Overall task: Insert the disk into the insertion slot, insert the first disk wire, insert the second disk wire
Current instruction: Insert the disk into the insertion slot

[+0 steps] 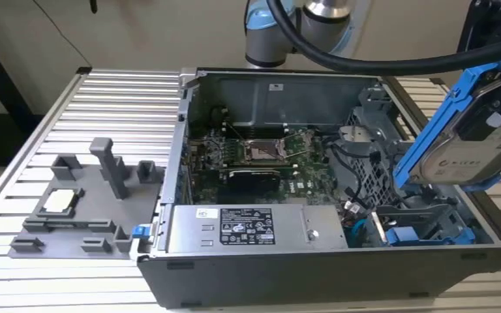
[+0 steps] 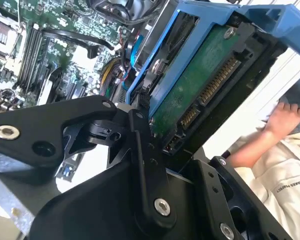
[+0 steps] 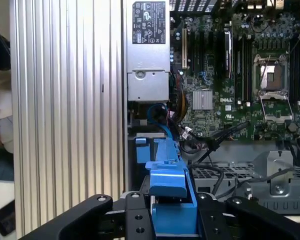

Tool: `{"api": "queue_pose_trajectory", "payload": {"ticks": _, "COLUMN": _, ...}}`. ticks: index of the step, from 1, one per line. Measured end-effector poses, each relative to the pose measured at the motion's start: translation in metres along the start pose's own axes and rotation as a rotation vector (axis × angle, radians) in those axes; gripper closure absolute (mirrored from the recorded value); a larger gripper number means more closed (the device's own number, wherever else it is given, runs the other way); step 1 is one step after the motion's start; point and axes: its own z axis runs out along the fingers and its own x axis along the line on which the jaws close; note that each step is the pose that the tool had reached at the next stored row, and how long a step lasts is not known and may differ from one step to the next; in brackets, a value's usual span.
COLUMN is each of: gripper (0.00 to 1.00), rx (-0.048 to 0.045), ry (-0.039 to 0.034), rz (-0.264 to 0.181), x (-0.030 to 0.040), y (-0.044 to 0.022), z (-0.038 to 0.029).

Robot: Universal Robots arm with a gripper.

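The disk [image 1: 470,155], silver-grey in a bright blue frame [image 1: 432,134], hangs tilted on edge above the open computer case's side at the exterior view's right. My gripper [image 1: 500,104] is shut on it from above. In the second wrist view the disk's green circuit board [image 2: 205,75] and connectors face the camera, with a black finger [image 2: 142,140] against the frame. In the first wrist view the blue frame [image 3: 168,182] sits between my gripper's [image 3: 172,212] black links. The insertion slot [image 1: 414,220], a grey sheet-metal bay with blue parts, lies below the disk inside the case.
A labelled silver power-supply box [image 1: 246,228] fills the case's front; the green motherboard [image 1: 259,156] lies behind it. Black cables [image 1: 355,169] run beside the cage. A grey fixture [image 1: 85,202] stands on the ribbed table. A person's hand [image 2: 285,117] rests beyond the case.
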Motion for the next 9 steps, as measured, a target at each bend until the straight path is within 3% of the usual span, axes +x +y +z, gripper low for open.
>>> {"api": "queue_pose_trajectory", "payload": {"ticks": 4, "gripper": 0.67, "rx": -0.0006, "ry": -0.0002, "rz": 0.000, "x": 0.0001, "y": -0.0010, "z": 0.0057}}
{"api": "queue_pose_trajectory", "payload": {"ticks": 9, "gripper": 0.67, "rx": -0.0113, "ry": 0.0000, "rz": -0.001, "x": 0.0006, "y": -0.0041, "z": 0.0122}}
